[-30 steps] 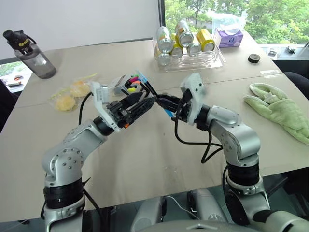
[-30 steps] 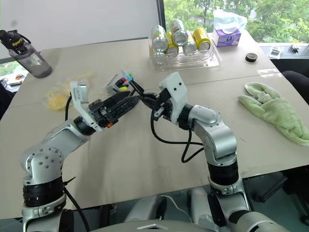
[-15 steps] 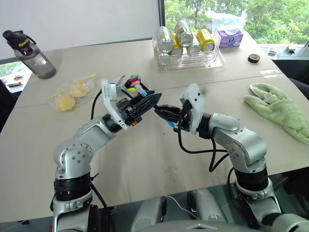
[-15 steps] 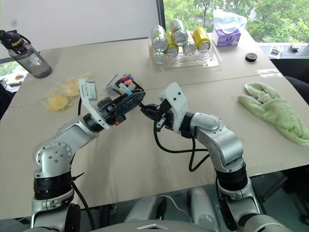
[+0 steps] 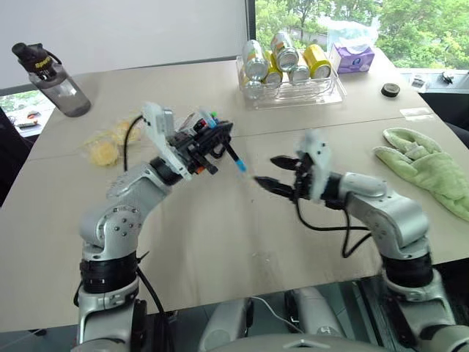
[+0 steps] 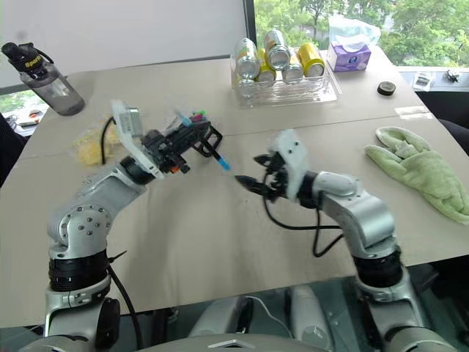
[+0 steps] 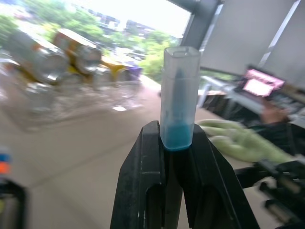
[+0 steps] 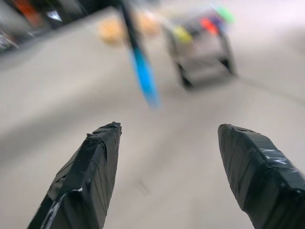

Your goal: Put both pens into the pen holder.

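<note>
You now have the slim black pen with the light blue cap [image 5: 233,155] clamped between the two black fingers of the left gripper [image 5: 217,144], and its blue end sticks out past the fingertips toward the right arm. In the left wrist view the clear blue cap [image 7: 179,98] rises straight from between the closed fingers [image 7: 143,179]. The right gripper [image 5: 277,173] hovers above the beige table [image 5: 220,242], its fingers [image 8: 86,176] wide apart and holding nothing, a little apart from the blue tip.

The small black-framed pen holder with colourful marker tips [image 5: 204,123] stands on the table just behind the left gripper, partly hidden by it. I can see a pen with a pink end in the holder in these views.

Some risks, as I judge them:
- The grip seems to sit near one end of the pen, so the long free part may swing or slip when you turn the wrist.
- The holder is already quite full of markers; the pen may catch on them or on the square rim and tip the holder.
- The holder is close to your left wrist, so a quick turn may knock it.
</note>
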Controlling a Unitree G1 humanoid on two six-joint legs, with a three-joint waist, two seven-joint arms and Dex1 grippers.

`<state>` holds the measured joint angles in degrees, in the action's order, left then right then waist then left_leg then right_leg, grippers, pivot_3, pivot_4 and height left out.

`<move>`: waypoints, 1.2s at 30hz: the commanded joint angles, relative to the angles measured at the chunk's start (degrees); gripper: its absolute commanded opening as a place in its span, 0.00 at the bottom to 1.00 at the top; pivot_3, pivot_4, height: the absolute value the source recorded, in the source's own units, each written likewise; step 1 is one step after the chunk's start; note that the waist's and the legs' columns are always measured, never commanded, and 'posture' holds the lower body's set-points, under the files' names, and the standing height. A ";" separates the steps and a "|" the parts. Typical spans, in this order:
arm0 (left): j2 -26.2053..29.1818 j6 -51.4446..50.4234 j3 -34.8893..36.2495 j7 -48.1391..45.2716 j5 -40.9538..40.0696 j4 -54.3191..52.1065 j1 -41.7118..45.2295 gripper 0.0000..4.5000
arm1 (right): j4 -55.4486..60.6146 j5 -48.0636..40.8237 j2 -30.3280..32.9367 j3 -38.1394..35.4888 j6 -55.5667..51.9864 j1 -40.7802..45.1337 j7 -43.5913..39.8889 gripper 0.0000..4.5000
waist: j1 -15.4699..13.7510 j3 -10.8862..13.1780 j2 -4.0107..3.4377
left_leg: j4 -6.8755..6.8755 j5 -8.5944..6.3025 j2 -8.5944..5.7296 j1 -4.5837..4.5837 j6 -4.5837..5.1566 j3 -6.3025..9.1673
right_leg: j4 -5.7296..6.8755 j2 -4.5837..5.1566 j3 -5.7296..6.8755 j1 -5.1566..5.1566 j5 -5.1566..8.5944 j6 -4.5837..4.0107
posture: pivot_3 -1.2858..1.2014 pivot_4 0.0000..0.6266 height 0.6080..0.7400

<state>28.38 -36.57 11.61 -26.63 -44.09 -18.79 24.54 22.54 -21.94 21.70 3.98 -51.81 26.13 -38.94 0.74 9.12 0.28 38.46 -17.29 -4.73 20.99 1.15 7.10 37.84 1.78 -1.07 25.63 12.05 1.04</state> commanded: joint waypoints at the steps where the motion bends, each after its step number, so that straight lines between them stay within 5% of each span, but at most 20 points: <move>1: 0.81 9.21 -2.45 2.85 11.69 1.27 4.70 0.00 | -2.84 -4.16 5.40 -8.16 4.68 0.82 -5.53 0.79 | -0.20 0.03 0.04 | 0.00 0.00 0.00 0.00 0.00 0.00 | 0.00 0.00 0.00 0.00 0.00 0.00 | 0.52 0.24 1.00; 9: 1.22 18.60 -10.80 5.12 29.57 1.22 11.33 0.00 | -9.29 -10.65 16.40 -16.20 10.23 -0.16 -17.22 0.79 | -0.04 0.06 0.09 | -0.04 0.00 0.03 0.05 0.02 -0.06 | -0.07 0.00 -0.04 0.01 0.00 0.01 | 0.52 0.24 1.00; 19: 1.05 22.32 -20.54 11.16 51.60 6.07 14.17 0.00 | -8.72 -21.16 20.58 -21.44 10.56 -1.76 -25.13 0.79 | -0.32 0.12 0.19 | 0.01 0.00 0.04 0.06 0.04 -0.07 | -0.01 0.00 -0.04 0.00 -0.01 0.03 | 0.52 0.24 1.00; 36: -1.32 27.33 -25.04 9.88 63.36 14.02 13.89 0.00 | -9.08 -24.04 23.67 -20.64 10.67 -1.20 -24.36 0.79 | -1.60 0.13 0.21 | 0.06 0.00 0.04 0.10 0.04 -0.06 | 0.01 0.01 -0.02 0.01 -0.01 0.03 | 0.52 0.24 1.00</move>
<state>27.23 -9.67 -14.26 -16.68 18.50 -3.81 38.12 12.27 -44.78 44.22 -15.47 -41.82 24.03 -63.35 -0.86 9.25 0.49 38.53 -17.29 -4.69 21.10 1.19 7.04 37.85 1.79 -1.09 25.64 12.04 1.07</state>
